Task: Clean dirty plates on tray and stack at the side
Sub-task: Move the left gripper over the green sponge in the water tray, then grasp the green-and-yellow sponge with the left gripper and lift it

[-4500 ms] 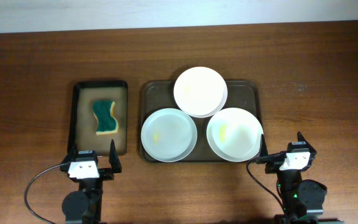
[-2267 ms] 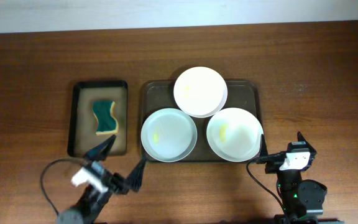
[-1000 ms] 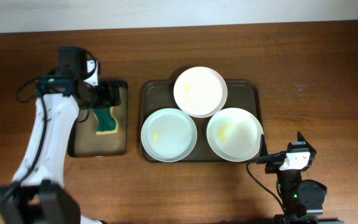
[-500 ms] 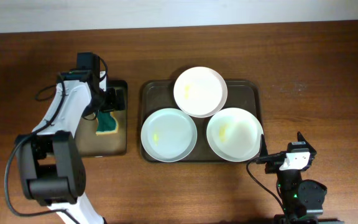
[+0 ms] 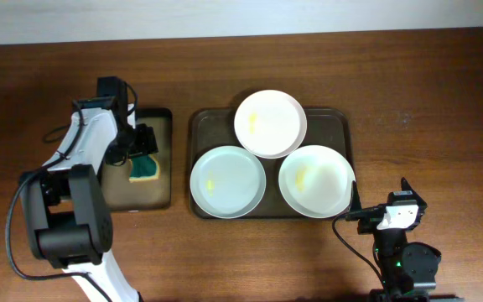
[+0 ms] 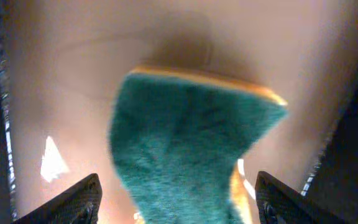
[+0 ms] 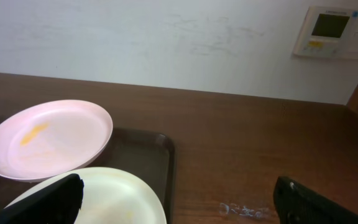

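Note:
Three white plates lie on the large dark tray (image 5: pixel 201 122): one at the back (image 5: pixel 270 123), one front left (image 5: pixel 228 182) and one front right (image 5: pixel 316 179), each with a faint yellow smear. My left gripper (image 5: pixel 142 143) is open over a green and yellow sponge (image 5: pixel 147 170). In the left wrist view its fingers (image 6: pixel 179 205) straddle the sponge (image 6: pixel 185 137) without closing on it. My right gripper (image 5: pixel 380 199) is open and empty at the front right. The right wrist view shows its fingers (image 7: pixel 179 208), the back plate (image 7: pixel 48 137), the near plate (image 7: pixel 98 199) and the tray (image 7: pixel 145 149).
The sponge lies in a smaller narrow black tray (image 5: pixel 132 195) left of the large tray. The left arm stretches from the front left up over this small tray. Bare wooden table (image 5: pixel 426 109) lies to the right of the large tray.
The left arm has swung from its rest at the front edge out over the small black tray and has come down around the sponge. The right arm and the plates have not moved.

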You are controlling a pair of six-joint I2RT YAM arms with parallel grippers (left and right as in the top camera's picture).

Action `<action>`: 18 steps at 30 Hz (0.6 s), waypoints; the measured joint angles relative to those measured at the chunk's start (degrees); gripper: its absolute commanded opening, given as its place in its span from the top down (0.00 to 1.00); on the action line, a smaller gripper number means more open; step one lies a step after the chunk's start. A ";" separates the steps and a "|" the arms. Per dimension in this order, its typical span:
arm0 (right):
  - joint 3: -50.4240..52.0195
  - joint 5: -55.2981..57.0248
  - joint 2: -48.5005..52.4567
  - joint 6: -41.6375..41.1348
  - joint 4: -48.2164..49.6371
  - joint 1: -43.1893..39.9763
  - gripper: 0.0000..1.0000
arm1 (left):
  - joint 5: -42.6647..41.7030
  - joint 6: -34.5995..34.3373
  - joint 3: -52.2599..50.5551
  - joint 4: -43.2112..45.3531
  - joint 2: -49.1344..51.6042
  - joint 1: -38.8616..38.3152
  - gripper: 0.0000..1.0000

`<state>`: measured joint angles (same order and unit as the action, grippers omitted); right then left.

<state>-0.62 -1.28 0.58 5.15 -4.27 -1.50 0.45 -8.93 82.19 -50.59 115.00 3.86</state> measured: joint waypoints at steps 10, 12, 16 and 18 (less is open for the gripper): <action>0.00 0.00 0.00 0.02 0.00 0.00 0.02 | -3.04 -0.92 0.00 -0.81 3.61 0.28 0.75; 0.00 0.00 0.00 0.04 0.00 0.00 0.02 | -3.08 -1.22 0.00 -0.81 3.61 0.28 1.00; 0.00 0.00 0.00 0.02 0.00 0.00 0.02 | -3.06 -1.22 0.00 -0.81 3.61 0.28 1.00; 0.00 0.00 0.00 0.00 0.00 0.00 0.02 | -3.06 -1.22 0.02 -0.90 3.61 0.28 1.00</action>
<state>-0.62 -1.28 0.58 5.15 -4.27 -1.50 -2.61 -10.15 82.21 -51.48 118.61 4.14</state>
